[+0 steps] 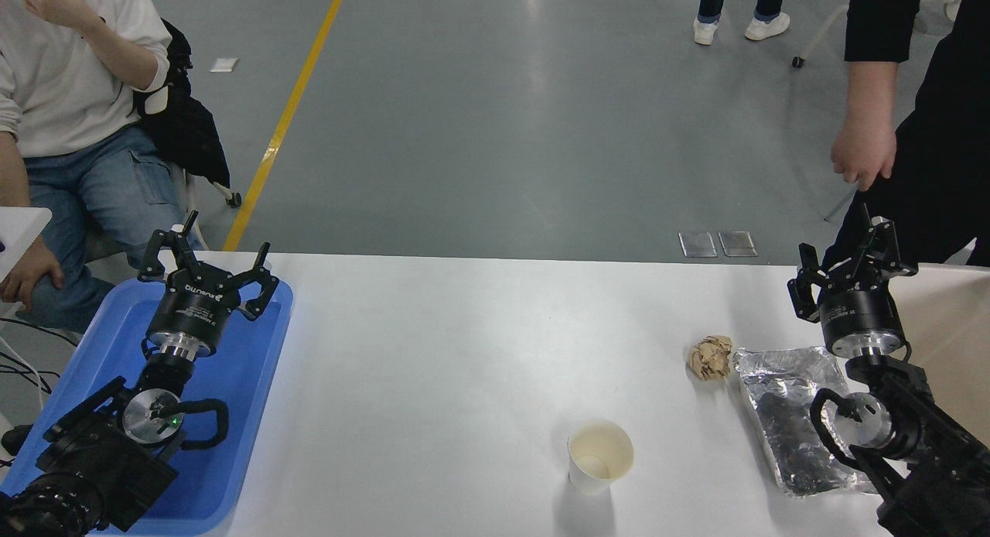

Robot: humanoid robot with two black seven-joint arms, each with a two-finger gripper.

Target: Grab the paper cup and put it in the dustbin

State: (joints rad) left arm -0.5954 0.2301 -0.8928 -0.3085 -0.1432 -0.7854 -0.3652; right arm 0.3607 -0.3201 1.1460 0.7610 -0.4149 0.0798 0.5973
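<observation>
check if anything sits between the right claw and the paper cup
A brown paper ball sits between the right claw and the upright paper cup. The foil tray under that arm borders the route.

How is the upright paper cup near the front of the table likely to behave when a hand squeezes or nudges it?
The paper cup looks thin-walled and open-topped, so a firm squeeze would probably dent it. It appears empty, so likely very light and apt to slide or tip when nudged. Once on its side, its tapered shape would probably roll in a curve.
</observation>
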